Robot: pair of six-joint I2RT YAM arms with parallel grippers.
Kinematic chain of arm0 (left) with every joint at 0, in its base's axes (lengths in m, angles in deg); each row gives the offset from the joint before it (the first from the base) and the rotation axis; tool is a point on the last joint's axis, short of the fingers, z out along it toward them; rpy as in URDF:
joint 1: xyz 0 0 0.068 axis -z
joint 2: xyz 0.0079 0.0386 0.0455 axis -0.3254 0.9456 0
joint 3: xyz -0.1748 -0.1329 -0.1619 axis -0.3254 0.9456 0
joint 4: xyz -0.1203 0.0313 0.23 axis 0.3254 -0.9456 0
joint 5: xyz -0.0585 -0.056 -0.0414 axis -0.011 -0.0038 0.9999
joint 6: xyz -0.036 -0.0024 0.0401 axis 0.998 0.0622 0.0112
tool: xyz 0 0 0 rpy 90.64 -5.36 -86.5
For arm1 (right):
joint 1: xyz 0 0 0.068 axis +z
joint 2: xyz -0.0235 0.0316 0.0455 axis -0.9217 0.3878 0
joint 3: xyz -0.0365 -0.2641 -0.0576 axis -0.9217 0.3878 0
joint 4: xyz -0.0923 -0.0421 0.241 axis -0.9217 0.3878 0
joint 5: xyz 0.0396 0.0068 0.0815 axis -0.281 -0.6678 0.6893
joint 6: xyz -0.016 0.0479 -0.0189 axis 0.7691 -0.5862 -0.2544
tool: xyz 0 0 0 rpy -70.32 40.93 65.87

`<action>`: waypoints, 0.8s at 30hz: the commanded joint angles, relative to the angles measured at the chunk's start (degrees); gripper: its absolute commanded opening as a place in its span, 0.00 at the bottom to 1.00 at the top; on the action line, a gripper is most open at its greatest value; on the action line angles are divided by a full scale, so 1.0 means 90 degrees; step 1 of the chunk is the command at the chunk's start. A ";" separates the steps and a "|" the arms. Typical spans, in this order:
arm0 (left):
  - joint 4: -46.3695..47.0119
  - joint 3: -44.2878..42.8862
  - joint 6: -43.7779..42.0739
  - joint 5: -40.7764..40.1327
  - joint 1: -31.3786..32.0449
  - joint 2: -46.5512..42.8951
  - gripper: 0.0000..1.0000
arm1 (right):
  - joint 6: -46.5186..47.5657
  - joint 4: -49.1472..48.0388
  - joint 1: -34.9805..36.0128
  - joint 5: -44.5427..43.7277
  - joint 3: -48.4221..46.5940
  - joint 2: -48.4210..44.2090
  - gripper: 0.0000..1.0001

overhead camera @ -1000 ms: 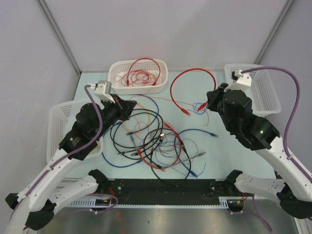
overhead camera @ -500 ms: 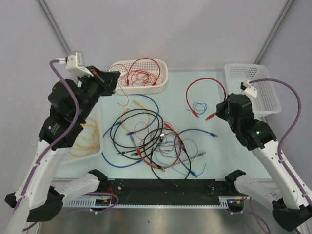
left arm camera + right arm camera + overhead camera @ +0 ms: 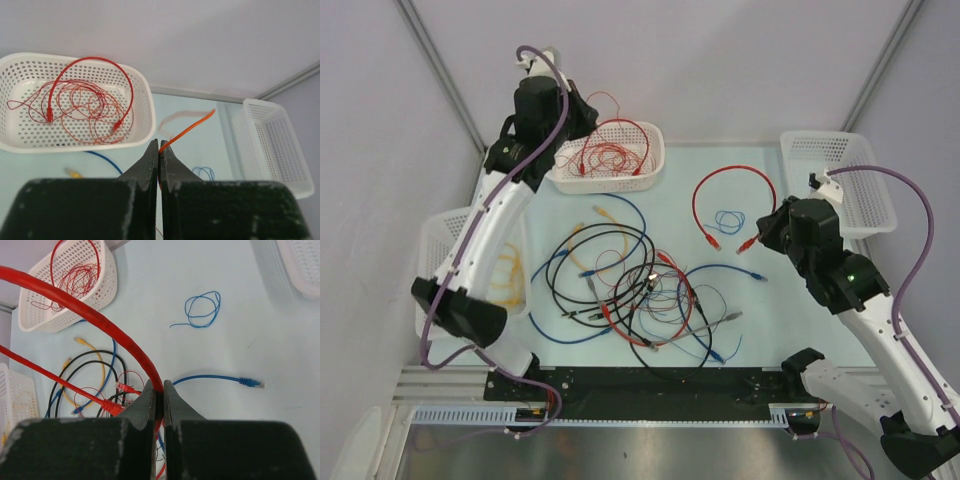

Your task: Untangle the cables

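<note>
As the left arm (image 3: 492, 215) had swung up from the middle of the table (image 3: 800, 310) to the upper left of the overhead frame within the last second, we found the layout changed. The left basket (image 3: 432, 250) at the left edge, covered by that arm before, now showed its yellow cables (image 3: 505, 275). The right arm (image 3: 840, 280) had barely shifted at the right of the frame. The white basket (image 3: 656, 150) at upper centre held a loose heap of red wires (image 3: 605, 158). The main tangle (image 3: 630, 285) of black, blue, red and grey cables lay at the centre, much as before and touched by neither arm. Just right of it, the red cable (image 3: 730, 180) arched over the table, one stretch clenched between the shut fingers of the right gripper (image 3: 157, 385). Smaller still, a thin red wire (image 3: 187, 129) ran from the pinched tips of the left gripper (image 3: 158, 146), which hung near the white basket's left end. The wire's far end was blurred in the wrist view. We judged this strand freed from the tangle and about to join the sorted reds, while most of the knot remained to be worked.
</note>
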 commanded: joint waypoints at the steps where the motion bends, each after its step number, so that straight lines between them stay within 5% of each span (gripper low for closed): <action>1: 0.0098 -0.1235 0.0127 0.0227 -0.0415 0.0701 0.00 | 0.0231 -0.0264 -0.0022 0.0114 0.0015 0.0040 0.00; 8: 0.0185 -0.2995 0.0430 0.0548 -0.1059 0.2362 0.00 | 0.0231 -0.0518 -0.0061 0.0162 0.0015 0.0352 0.00; 24: 0.1329 -0.3132 0.0869 0.1008 -0.1538 0.4335 0.00 | 0.0192 -0.0850 -0.0100 0.0446 0.0025 0.1193 0.00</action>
